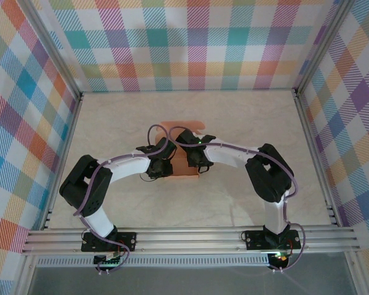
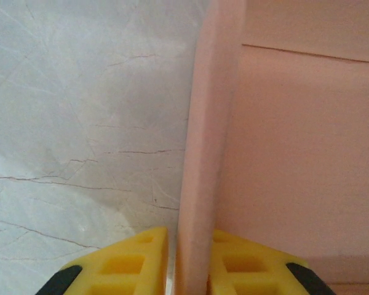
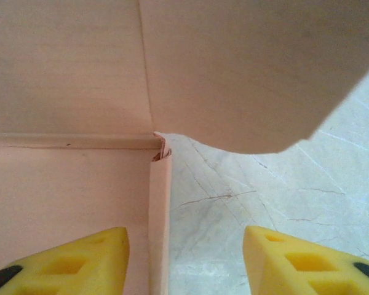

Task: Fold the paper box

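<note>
The salmon-orange paper box (image 1: 183, 128) lies at the middle of the table, partly under both wrists. My left gripper (image 1: 170, 155) stands at its left side and my right gripper (image 1: 190, 155) at its right side. In the left wrist view my left gripper (image 2: 190, 236) is shut on the box's raised left wall (image 2: 209, 153), one yellow pad on each face. In the right wrist view my right gripper (image 3: 184, 232) is open, its pads straddling the folded right wall (image 3: 160, 215) without touching it. A lid flap (image 3: 252, 74) stands up beyond that wall.
The pale marble tabletop (image 1: 246, 123) is fenced by plaid walls (image 1: 24, 123) at the left, right and back. An aluminium rail (image 1: 190, 239) with both arm bases runs along the near edge. Bare table lies left and right of the box.
</note>
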You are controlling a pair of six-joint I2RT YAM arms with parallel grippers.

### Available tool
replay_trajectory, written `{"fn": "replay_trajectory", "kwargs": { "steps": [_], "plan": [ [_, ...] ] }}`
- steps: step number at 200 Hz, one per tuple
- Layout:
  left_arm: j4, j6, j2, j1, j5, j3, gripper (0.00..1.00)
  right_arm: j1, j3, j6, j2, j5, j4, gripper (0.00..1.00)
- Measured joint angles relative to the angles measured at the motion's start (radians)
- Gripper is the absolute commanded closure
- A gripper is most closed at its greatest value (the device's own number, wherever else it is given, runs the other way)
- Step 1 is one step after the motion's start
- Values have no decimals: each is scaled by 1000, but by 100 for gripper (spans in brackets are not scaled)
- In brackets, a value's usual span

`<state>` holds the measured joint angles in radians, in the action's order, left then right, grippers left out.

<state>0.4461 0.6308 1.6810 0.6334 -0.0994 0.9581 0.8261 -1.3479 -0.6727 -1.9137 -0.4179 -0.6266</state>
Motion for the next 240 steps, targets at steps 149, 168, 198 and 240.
{"fn": "replay_trajectory", "kwargs": {
  "steps": [149,168,198,240],
  "plan": [
    [24,-118,-322,-11,-105,-45,9,-99,283,299,396,143,266,28],
    [38,-210,-370,-39,-104,-18,7,-164,284,405,448,246,276,28],
    [74,-377,-375,-122,-60,103,2,-287,212,561,463,468,216,30],
    [163,-537,-346,-229,80,299,0,-412,-15,754,344,692,72,30]
  ]
}}
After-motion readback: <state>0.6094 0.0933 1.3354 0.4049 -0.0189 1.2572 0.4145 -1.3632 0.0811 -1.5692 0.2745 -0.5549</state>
